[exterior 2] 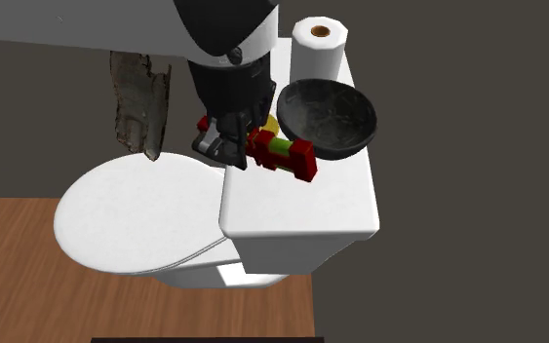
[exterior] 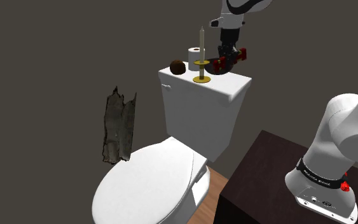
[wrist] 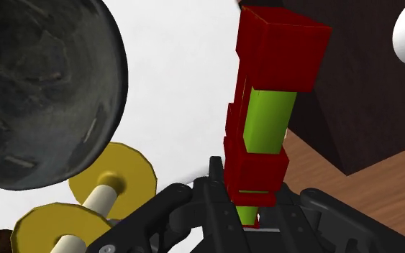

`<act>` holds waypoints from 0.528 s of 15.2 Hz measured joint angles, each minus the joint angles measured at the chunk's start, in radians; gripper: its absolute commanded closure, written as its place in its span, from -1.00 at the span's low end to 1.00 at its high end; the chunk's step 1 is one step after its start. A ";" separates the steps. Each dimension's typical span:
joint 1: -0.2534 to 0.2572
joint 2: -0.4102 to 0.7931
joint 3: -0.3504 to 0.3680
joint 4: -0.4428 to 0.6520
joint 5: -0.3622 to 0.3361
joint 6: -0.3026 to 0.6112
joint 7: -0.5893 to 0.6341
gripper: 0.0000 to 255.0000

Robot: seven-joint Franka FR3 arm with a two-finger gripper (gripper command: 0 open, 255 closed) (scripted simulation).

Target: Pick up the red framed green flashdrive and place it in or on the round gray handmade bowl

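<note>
Hanging clear above the white tank lid (exterior 2: 301, 207) is the flashdrive (exterior 2: 282, 153), a green bar in a blocky red frame. My gripper (exterior 2: 235, 146) has it clasped around its middle, and red parts of it jut out on both sides of the black fingers (wrist: 215, 188). From the wrist view I see the fingers closed tight on the drive's middle, with a green stretch and the far red cap reaching away from the hand. From the shoulder view the drive (exterior: 220, 64) sits above the near end of the tank.

Just beside the drive is the round dark gray bowl (exterior 2: 328, 119), its mottled hollow tilted toward the second exterior camera. In the wrist view white lid shows between the two.

A gold candlestick (exterior: 201, 63) with a pale candle (exterior: 201, 39) stands close by the gripper. A toilet paper roll (exterior 2: 319, 47) stands behind the bowl, and a small brown round thing (exterior: 178, 66) lies at the lid's far end. Below are the closed toilet seat (exterior 2: 131, 216) and the wood floor (exterior 2: 28, 292).
</note>
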 measured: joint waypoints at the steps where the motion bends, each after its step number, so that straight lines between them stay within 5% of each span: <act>1: 0.000 0.004 -0.001 0.018 0.001 -0.014 -0.002 1.00; 8: 0.004 0.005 0.006 0.112 0.005 -0.107 -0.002 1.00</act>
